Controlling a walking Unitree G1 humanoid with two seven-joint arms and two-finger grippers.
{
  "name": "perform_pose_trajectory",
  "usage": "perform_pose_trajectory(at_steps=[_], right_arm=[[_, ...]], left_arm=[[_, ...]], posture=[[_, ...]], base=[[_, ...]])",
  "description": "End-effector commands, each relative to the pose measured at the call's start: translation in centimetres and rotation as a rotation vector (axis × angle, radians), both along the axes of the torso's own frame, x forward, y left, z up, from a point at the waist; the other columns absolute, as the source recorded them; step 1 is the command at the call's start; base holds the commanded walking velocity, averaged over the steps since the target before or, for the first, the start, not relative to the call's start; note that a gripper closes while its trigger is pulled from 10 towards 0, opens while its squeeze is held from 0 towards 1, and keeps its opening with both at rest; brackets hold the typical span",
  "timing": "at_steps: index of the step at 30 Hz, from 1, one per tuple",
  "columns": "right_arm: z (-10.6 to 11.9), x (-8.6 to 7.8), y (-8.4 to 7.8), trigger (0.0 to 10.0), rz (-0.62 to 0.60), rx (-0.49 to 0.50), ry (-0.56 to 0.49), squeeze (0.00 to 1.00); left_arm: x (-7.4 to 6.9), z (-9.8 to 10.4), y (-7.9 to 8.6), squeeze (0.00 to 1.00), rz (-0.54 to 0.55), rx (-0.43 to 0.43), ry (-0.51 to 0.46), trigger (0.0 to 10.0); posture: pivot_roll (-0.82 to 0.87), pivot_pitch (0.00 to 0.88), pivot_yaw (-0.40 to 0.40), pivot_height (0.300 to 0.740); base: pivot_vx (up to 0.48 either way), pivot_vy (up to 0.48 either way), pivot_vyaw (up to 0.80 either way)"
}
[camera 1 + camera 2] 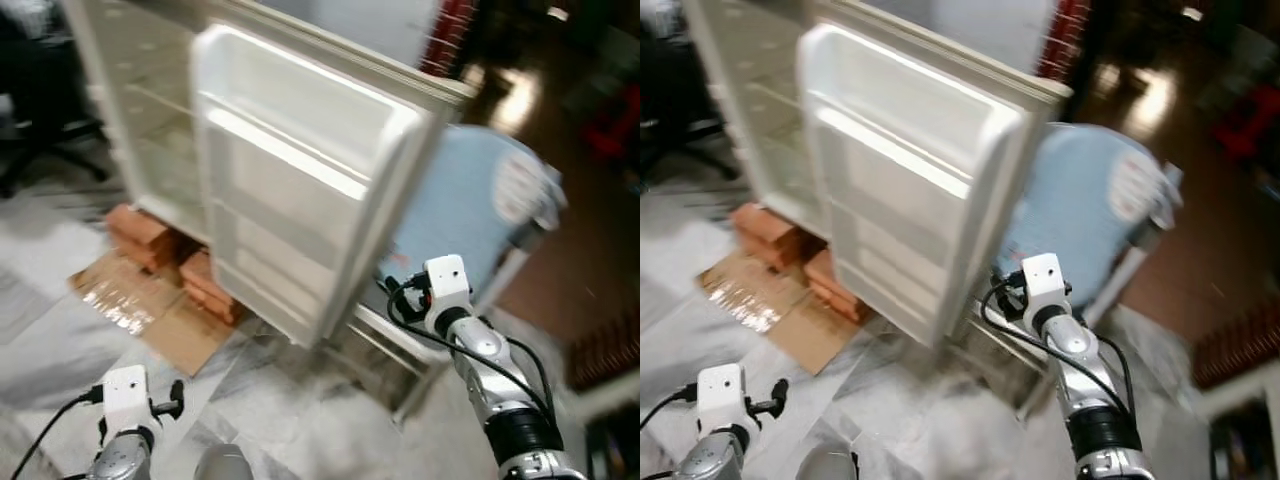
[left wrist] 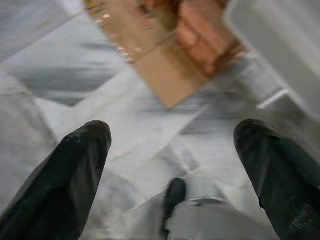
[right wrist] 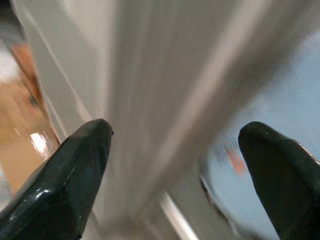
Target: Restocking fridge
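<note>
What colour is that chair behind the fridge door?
Light blue, with a white frame. The chair shows best in the left eye view.

Bright, motion-blurred; dim right background.

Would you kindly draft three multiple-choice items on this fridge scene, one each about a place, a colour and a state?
1. What does the fridge stand on?
A. Bricks
B. A wooden pallet
C. A metal cart

2. What colour is the chair behind the fridge door?
A. Red
B. Light blue
C. Green

3. How is the right gripper?
A. Shut on a bottle
C. Shut on the door handle
B. Open, holding nothing

Key: 1 A, reddish bricks sit under its base, with cardboard beside them; 2 B, its back is pale blue; 3 B, the right wrist view shows its fingers spread before the door edge.
</note>
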State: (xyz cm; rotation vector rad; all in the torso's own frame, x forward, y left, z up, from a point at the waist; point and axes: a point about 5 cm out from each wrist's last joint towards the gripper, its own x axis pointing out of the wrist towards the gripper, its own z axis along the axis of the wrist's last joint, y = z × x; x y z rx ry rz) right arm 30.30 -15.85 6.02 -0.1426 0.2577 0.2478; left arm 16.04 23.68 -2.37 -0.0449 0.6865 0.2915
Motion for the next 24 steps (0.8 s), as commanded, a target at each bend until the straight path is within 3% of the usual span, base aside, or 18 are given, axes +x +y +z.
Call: perform_pose_trajectory(at_steps=[1, 6, 15, 19, 24], right_arm=[[-0.3, -0.4, -1.8, 10.0, -0.055, -0.019, 0.022, 0.00], [-0.3, -0.4, -1.9, 10.0, -0.071, -0.024, 0.026, 0.00], [-0.5, 0.0, -3.1, 10.0, -0.147, -0.081, 0.054, 0.00], [0.3, 1.8, -3.3, 10.0, -0.254, -0.013, 0.059, 0.00], [1.9, 3.7, -2.9, 10.0, -0.298, 0.011, 0.020, 0.00]], left_arm=[[0.6, 0.1, -0.9, 0.00, -0.017, -0.022, -0.019, 10.0], [0.6, 0.0, -0.9, 0.00, -0.018, -0.023, -0.016, 10.0], [0.6, -0.2, -0.8, 0.00, -0.003, -0.009, 0.003, 10.0], [0.6, -0.3, -0.7, 0.00, 0.004, -0.001, 0.021, 10.0], [0.3, -0.9, -0.8, 0.00, 0.027, -0.023, 0.079, 10.0]], posture=[[0.12, 0.019, -0.118, 0.740], [0.11, 0.018, -0.116, 0.740], [0.12, 0.016, -0.120, 0.740], [0.12, 0.016, -0.116, 0.740], [0.13, 0.012, -0.116, 0.740]], base=[[0.480, 0.000, 0.42], [0.454, 0.000, 0.25], [0.000, 0.000, 0.00], [0.000, 0.000, 0.00], [0.000, 0.000, 0.00]])
